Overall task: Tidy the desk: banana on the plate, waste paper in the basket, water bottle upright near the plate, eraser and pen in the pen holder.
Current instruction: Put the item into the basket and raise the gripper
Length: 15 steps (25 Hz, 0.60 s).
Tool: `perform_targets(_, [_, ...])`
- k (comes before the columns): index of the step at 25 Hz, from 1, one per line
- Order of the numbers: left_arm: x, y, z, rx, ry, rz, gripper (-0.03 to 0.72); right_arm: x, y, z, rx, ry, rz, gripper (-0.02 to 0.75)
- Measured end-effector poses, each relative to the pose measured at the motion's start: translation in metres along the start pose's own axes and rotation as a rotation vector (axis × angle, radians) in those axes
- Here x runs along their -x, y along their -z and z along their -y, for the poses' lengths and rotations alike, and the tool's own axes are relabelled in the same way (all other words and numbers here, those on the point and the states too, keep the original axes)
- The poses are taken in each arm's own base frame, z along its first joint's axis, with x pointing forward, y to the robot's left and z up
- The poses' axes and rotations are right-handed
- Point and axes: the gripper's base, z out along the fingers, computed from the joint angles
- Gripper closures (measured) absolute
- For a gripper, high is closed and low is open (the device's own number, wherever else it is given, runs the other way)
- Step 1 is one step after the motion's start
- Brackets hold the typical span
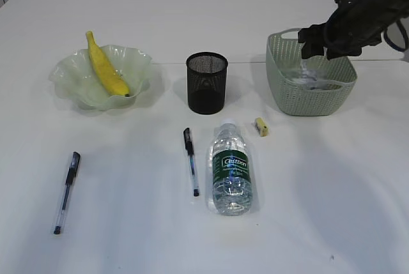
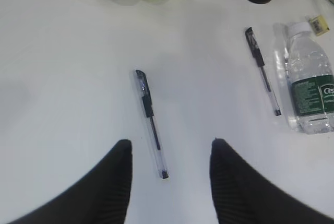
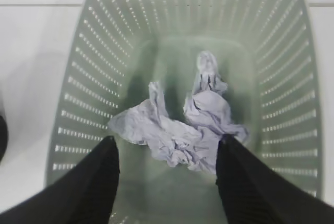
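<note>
- My right pincer (image 3: 167,153) hangs over the basket (image 3: 94,51), fingers spread wide and gripping nothing; the waste paper (image 3: 177,130) lies loose on the basket floor between and below them.
- My left pincer (image 2: 171,153) stands about half open over the bare surface (image 2: 62,78), empty, with a pen (image 2: 151,122) lying just ahead of the gap between its fingers.
- Only the right wrist view shows the paper clearly; from the exterior camera it is a pale blur inside the basket (image 1: 311,98), partly behind the right arm.
- The exterior view alone shows the whole layout: the banana (image 1: 106,68) on the plate (image 1: 70,79) at left, the pen holder (image 1: 206,83) in the middle, the basket at right.
- The water bottle (image 1: 230,170) lies on its side in front of the pen holder, cap pointing toward it; the eraser (image 1: 261,126) sits just beside the cap end.
- A second pen (image 1: 191,161) lies just left of the bottle, the first pen (image 1: 66,192) well off to the left.
- The surface is plain white, with a seam running across it behind the basket.
- The left pincer is out of the exterior frame, and the left wrist view cuts off the plate, holder and bottle at its edges.
</note>
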Motion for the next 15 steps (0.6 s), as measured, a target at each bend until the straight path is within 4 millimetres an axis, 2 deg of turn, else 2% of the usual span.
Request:
perform_targets(9, [-0.001, 0.0, -0.001, 0.009, -0.009, -0.013, 0.347, 0.007, 0.039, -0.006, 0.024, 0.011, -0.057, 0.295])
perform_targets(15, [-0.004, 0.0, 0.0, 0.005, -0.01, -0.041, 0.348, 0.003, 0.07, -0.013, 0.062, 0.011, -0.176, 0.295])
